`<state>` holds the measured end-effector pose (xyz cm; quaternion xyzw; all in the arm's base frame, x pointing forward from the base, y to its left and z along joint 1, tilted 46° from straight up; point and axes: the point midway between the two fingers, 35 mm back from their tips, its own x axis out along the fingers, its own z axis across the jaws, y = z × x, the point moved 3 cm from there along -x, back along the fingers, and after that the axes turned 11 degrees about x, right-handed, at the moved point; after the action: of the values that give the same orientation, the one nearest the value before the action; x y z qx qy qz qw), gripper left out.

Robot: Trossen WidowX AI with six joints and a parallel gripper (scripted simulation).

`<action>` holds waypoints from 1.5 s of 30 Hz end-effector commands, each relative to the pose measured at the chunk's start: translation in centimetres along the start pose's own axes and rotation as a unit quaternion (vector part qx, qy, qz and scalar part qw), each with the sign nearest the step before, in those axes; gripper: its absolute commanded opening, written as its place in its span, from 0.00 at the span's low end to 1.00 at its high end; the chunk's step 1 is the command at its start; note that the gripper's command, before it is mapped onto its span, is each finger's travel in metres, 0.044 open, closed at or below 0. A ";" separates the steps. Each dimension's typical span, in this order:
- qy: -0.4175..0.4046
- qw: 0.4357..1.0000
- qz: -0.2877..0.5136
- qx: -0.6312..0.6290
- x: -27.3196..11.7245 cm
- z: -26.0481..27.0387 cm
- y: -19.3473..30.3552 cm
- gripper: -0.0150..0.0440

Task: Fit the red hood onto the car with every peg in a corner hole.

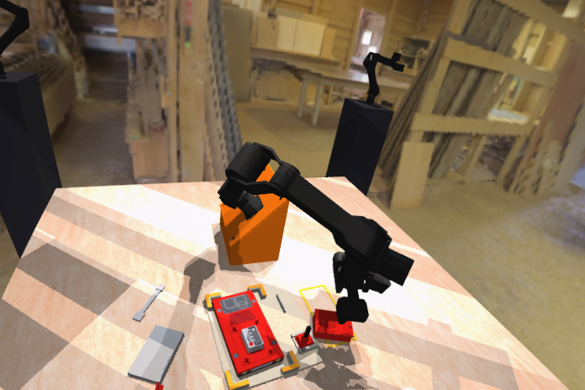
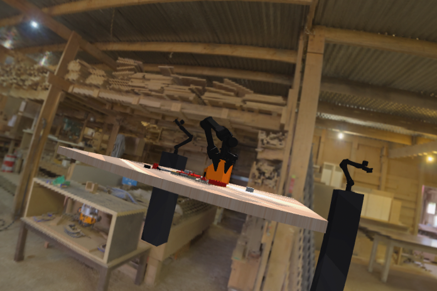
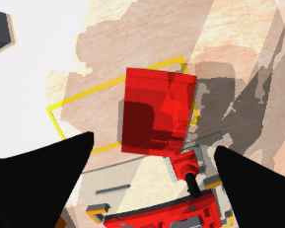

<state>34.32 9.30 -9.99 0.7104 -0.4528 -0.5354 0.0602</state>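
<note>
The red hood (image 1: 325, 329) (image 2: 217, 183) (image 3: 155, 119) lies roof up on the table, partly over the yellow outline (image 1: 319, 287) (image 3: 81, 95), turned relative to it. My gripper (image 2: 221, 170) (image 3: 157, 145) is open and empty above the hood, pointing down; in the wrist view its fingertips stand wide on either side of the hood's lower end, not touching it. The red chassis (image 1: 242, 317) (image 3: 148, 216) sits in the jig between yellow corner brackets (image 1: 235, 383). The grey engine block (image 1: 252, 338) stands on its deck with short red pegs (image 1: 234, 328) around it. The hood's corner holes are hidden.
A small red fixture (image 1: 303, 339) (image 3: 185, 163) with an upright black lever (image 1: 308, 332) (image 3: 191, 186) stands between hood and chassis. A thin grey pin (image 1: 280, 303) (image 3: 112, 189) lies beside the jig. A grey slab (image 1: 156, 353) and a grey wrench-like tool (image 1: 150, 301) lie left of the chassis.
</note>
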 end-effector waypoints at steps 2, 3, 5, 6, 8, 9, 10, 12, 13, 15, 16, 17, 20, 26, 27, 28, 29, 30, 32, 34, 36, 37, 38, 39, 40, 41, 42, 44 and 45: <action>0.002 1.000 0.000 -0.005 0.2 -0.1 0.0 1.00; 0.002 1.000 0.000 -0.005 0.3 -0.1 0.0 1.00; 0.002 1.000 0.000 -0.005 0.4 -0.1 0.0 1.00; 0.002 1.000 0.000 -0.005 0.5 -0.1 0.0 1.00; 0.002 1.000 0.000 -0.005 0.6 -0.1 0.0 1.00; 0.002 1.000 0.000 -0.005 0.7 -0.1 0.0 1.00; 0.002 1.000 0.000 -0.005 0.7 -0.1 -0.1 1.00; 0.002 1.000 0.000 -0.005 0.9 -0.1 -0.1 1.00; 0.002 1.000 0.000 -0.005 0.9 -0.1 -0.1 1.00; 0.002 1.000 0.000 -0.005 1.0 -0.2 -0.1 1.00; 0.002 1.000 0.000 -0.005 1.1 -0.2 -0.1 1.00; 0.002 1.000 0.000 -0.006 1.2 -0.2 -0.1 1.00; 0.002 1.000 0.000 -0.006 1.4 -0.2 -0.1 1.00; 0.002 1.000 0.000 -0.006 1.7 -0.2 -0.1 1.00; 0.002 1.000 0.000 -0.006 1.8 -0.2 -0.1 1.00; 0.002 1.000 0.000 -0.006 1.9 -0.2 -0.1 1.00; 0.002 1.000 0.000 -0.006 1.9 -0.2 -0.1 1.00; 0.002 1.000 0.000 -0.006 2.0 -0.2 -0.1 1.00; 0.002 1.000 0.000 -0.006 2.1 -0.2 -0.1 1.00; 0.002 1.000 0.000 -0.006 2.2 -0.2 -0.1 1.00; 0.003 1.000 0.000 -0.006 2.4 -0.2 -0.1 1.00; 0.003 1.000 0.000 -0.006 2.4 -0.2 -0.1 1.00; 0.003 1.000 0.000 -0.006 2.5 -0.2 -0.1 1.00; 0.003 1.000 0.000 -0.006 2.5 -0.2 -0.1 1.00; 0.003 1.000 0.000 -0.006 2.6 -0.2 -0.1 1.00; 0.003 1.000 0.000 -0.006 2.7 -0.2 -0.1 1.00; 0.003 1.000 0.000 -0.006 2.7 -0.2 -0.1 1.00; 0.003 1.000 0.000 -0.006 2.9 -0.2 -0.1 1.00; 0.003 1.000 0.001 -0.006 2.9 -0.2 -0.1 1.00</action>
<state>34.59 7.39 -11.87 0.7105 -0.4514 -0.5363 0.0622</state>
